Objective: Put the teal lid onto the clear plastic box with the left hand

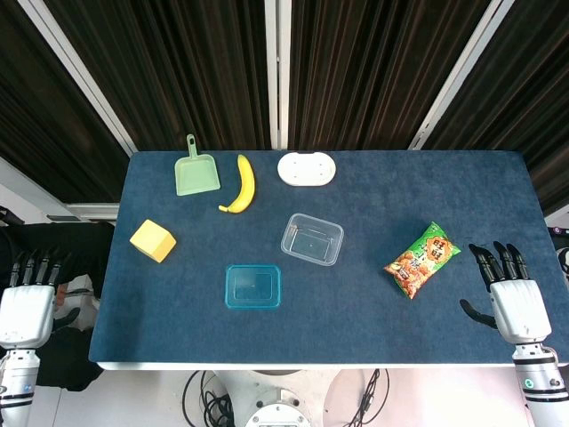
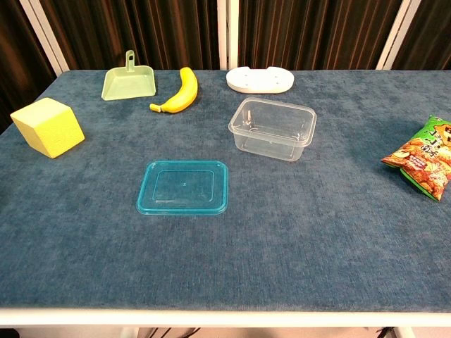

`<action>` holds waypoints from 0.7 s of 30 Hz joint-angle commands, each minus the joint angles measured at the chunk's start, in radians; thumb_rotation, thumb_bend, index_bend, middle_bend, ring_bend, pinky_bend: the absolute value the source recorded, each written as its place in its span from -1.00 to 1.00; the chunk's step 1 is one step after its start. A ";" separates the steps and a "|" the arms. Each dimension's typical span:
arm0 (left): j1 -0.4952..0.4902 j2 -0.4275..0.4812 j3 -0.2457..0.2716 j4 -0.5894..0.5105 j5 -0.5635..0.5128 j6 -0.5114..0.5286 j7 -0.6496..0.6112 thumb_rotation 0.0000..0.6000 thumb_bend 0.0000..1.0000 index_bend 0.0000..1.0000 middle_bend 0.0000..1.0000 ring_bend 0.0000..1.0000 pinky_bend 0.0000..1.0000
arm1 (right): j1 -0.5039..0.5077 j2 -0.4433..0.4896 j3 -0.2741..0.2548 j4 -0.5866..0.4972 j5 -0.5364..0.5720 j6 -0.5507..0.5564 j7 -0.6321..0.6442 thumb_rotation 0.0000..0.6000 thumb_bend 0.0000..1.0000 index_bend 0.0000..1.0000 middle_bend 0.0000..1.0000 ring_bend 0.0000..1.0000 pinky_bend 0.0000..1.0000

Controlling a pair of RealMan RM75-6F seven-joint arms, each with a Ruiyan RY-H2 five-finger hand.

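The teal lid (image 1: 253,286) (image 2: 184,187) lies flat on the blue table, near the front and a little left of centre. Behind it and to its right stands the clear plastic box (image 1: 312,238) (image 2: 273,128), upright and with nothing inside. My left hand (image 1: 28,304) hangs off the table's left edge, fingers spread and holding nothing, well away from the lid. My right hand (image 1: 509,291) sits at the table's right front corner, fingers apart and holding nothing. Neither hand shows in the chest view.
A yellow block (image 1: 153,240) (image 2: 47,127) sits at the left. At the back lie a green dustpan (image 1: 196,173) (image 2: 128,82), a banana (image 1: 242,184) (image 2: 179,91) and a white oval dish (image 1: 307,169) (image 2: 258,79). A snack bag (image 1: 422,259) (image 2: 425,158) lies on the right.
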 commanded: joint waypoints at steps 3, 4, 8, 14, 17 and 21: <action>0.018 -0.001 0.007 -0.017 -0.022 0.000 -0.032 1.00 -1.00 -0.73 -0.88 -1.00 -1.00 | -0.003 -0.009 0.002 -0.001 0.017 -0.002 0.010 1.00 -0.75 -0.99 -0.69 -1.00 -1.00; 0.022 -0.002 0.008 -0.018 -0.023 0.004 -0.029 1.00 -1.00 -0.74 -0.88 -1.00 -1.00 | -0.004 -0.010 0.002 0.000 0.019 -0.003 0.015 1.00 -0.75 -0.99 -0.69 -1.00 -1.00; 0.029 -0.001 0.012 -0.031 -0.021 0.012 -0.022 1.00 -1.00 -0.74 -0.88 -1.00 -1.00 | -0.002 -0.014 0.001 0.008 0.024 -0.007 0.026 1.00 -0.75 -0.99 -0.69 -1.00 -1.00; 0.011 0.001 0.003 -0.040 0.019 0.013 -0.019 1.00 -1.00 -0.71 -0.86 -1.00 -1.00 | 0.000 -0.009 0.001 0.010 0.009 0.002 0.040 1.00 -0.75 -0.99 -0.69 -1.00 -1.00; -0.034 0.006 -0.003 -0.038 0.072 -0.025 -0.029 1.00 -0.99 -0.62 -0.75 -1.00 -1.00 | 0.005 0.001 0.003 0.004 -0.001 0.004 0.037 1.00 -0.75 -0.99 -0.69 -1.00 -1.00; -0.140 0.024 -0.016 -0.044 0.160 -0.137 -0.069 1.00 -0.80 -0.51 -0.59 -0.88 -0.93 | 0.009 0.010 0.002 -0.005 -0.016 0.007 0.034 1.00 -0.75 -0.99 -0.69 -1.00 -1.00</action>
